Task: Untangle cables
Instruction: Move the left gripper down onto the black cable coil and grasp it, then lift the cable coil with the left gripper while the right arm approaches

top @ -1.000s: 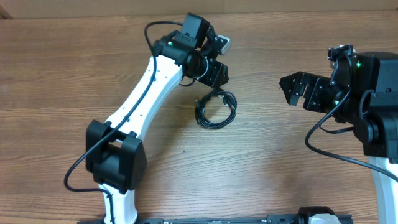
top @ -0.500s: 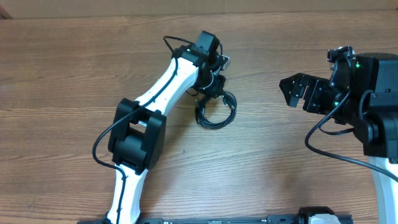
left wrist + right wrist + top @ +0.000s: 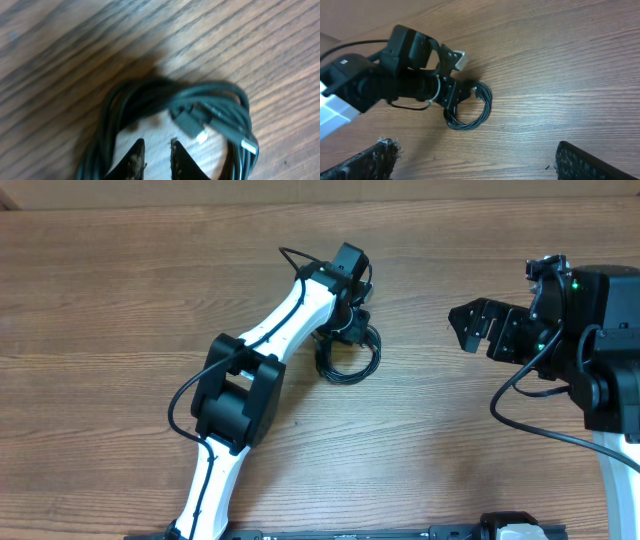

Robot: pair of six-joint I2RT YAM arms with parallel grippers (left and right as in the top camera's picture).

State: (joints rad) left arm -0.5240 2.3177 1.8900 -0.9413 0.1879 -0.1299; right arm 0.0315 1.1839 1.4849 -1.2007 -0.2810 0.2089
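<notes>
L gripper (image 3: 156,157) low inside cables (image 3: 200,107) coil, jaws nearly together, grip can't tell, prob. after one strand. R gripper (image 3: 462,327) wide apart, parked clear.

Overhead, the left end effector (image 3: 348,328) is hiding the upper left of the cables (image 3: 340,377); in the left wrist view they are blurring and running off the bottom edge.

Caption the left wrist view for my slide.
Left gripper, fingers narrowly parted, poised over the middle of the coiled black cables on a wooden table.
</notes>
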